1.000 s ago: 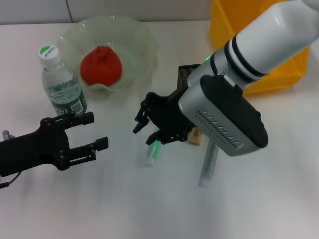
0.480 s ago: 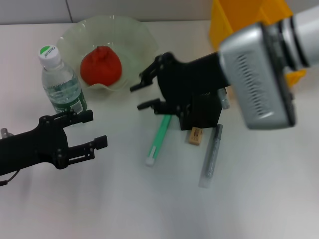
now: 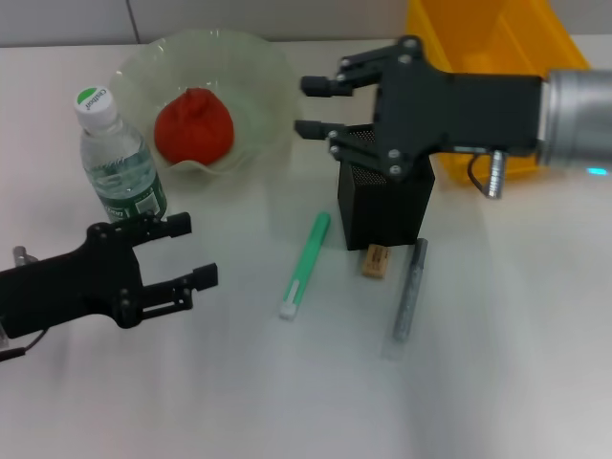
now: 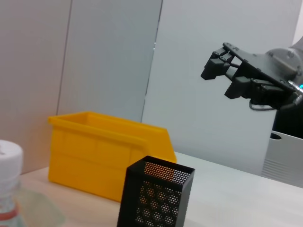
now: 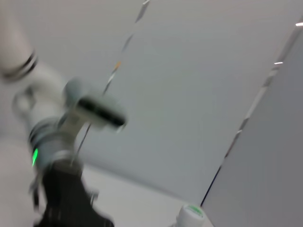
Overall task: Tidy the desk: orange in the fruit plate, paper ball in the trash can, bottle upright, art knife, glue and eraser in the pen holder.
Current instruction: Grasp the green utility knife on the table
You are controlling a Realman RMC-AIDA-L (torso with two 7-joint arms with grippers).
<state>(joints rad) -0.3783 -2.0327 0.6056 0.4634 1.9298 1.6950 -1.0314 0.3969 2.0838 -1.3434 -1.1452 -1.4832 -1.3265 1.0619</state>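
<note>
The right gripper [image 3: 314,107] is held raised above the surface [image 3: 287,392], its jaws spread apart and empty. Directly beside and below these jaws the pen holder [image 3: 382,196] is seen standing upright; in the left wrist view the same mesh cup [image 4: 156,196] is shown with the right gripper [image 4: 222,73] well above it. Behind the right gripper the trash can [image 3: 483,43] is placed. On the surface beneath and in front of the right jaws three items are laid: the art knife [image 3: 304,265], slanted, just beside the pen holder's lower corner; the eraser [image 3: 375,260], close against the holder's front; and the glue [image 3: 408,291], stretched out on the far side of the eraser.

The left gripper [image 3: 196,251] is kept low over the surface, its jaws parted with nothing grasped. Just beyond its upper jaw the bottle [image 3: 117,158] is found standing upright. Farther beyond, the fruit plate [image 3: 263,67] is set, with the orange [image 3: 194,125] resting inside it. The paper ball cannot be made out in any view.
</note>
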